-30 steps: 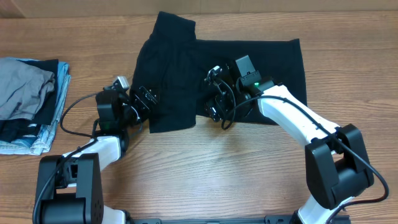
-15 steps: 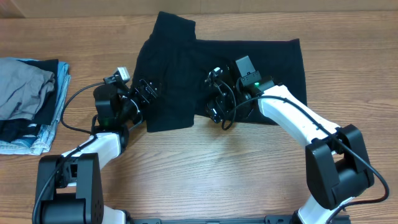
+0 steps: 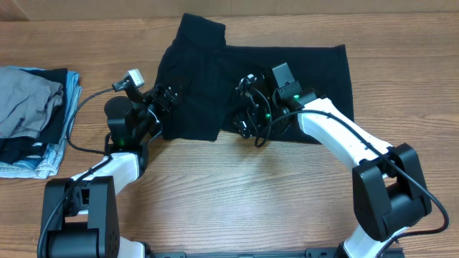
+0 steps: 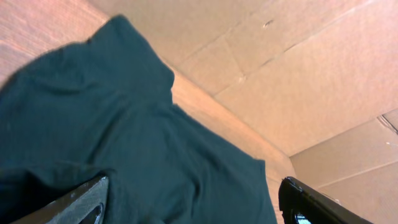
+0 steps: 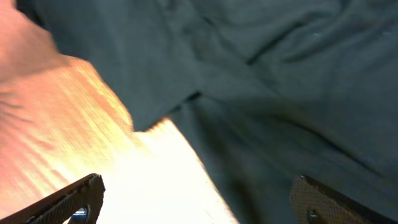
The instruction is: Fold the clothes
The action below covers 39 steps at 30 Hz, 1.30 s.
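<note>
A black garment (image 3: 287, 79) lies spread on the wooden table, with one flap folded over its left part. My left gripper (image 3: 163, 102) is at the garment's left edge, tilted upward. In the left wrist view its fingers (image 4: 196, 202) are wide apart with the dark cloth (image 4: 124, 124) between them. My right gripper (image 3: 245, 118) hovers over the garment's front edge near the middle. In the right wrist view its fingers (image 5: 199, 199) are wide apart, above the cloth (image 5: 280, 74) and bare table (image 5: 74, 118).
A stack of folded clothes (image 3: 32, 115) sits at the table's left edge. A cardboard wall (image 4: 280, 62) stands behind the table. Bare wood (image 3: 237, 193) lies in front of the garment.
My left gripper has moved back and tilted upward. The garment's front left corner has shifted back with it. The right gripper has barely moved.
</note>
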Tool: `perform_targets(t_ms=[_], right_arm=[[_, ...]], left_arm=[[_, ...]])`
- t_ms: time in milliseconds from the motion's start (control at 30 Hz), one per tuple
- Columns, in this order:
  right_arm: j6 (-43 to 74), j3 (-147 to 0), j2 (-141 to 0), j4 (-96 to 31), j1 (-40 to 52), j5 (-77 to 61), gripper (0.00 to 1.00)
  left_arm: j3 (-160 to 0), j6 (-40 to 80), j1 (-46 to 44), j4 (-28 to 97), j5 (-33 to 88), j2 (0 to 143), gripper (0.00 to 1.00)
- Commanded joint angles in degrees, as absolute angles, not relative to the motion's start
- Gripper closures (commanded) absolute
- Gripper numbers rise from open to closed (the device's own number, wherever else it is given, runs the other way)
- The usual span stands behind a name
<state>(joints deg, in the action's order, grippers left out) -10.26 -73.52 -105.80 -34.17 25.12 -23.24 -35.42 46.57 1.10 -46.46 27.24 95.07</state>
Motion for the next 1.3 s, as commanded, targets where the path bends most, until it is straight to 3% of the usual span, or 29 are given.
perform_targets(t_ms=[0, 200, 333, 433, 767, 1000, 1267], right_arm=[[-8.1, -75.11, -103.5, -33.78, 25.02, -30.15, 0.0], [1.08, -74.96, -104.07, -31.7, 25.02, -36.77, 0.0], [26.44, -74.96, -107.37, -27.35, 24.95, -33.76, 0.0], [33.52, -74.96, -110.26, -24.51, 24.95, -35.68, 0.0], [41.71, -74.96, -117.8, -12.75, 24.91, -42.19, 0.01], [43.31, -74.98, -118.65, -9.02, 24.91, -44.23, 0.24], [43.59, -74.96, -118.76, -12.32, 24.91, -40.95, 0.22]], left_arm=[[-36.56, 48.14, 0.67, -49.67, 25.19, 95.61, 0.13], [-36.6, 50.85, 0.14, -52.69, 27.0, 95.61, 0.14], [-36.6, 50.85, -0.47, -51.16, 27.07, 95.61, 0.14], [-36.6, 50.85, -0.36, -48.93, 28.14, 95.61, 0.14], [-36.6, 47.24, 2.5, -36.53, 27.27, 95.61, 0.15], [-36.6, 46.7, 2.76, -35.24, 27.0, 95.61, 0.15], [-36.6, 46.28, 2.76, -28.86, 26.85, 95.61, 0.11]])
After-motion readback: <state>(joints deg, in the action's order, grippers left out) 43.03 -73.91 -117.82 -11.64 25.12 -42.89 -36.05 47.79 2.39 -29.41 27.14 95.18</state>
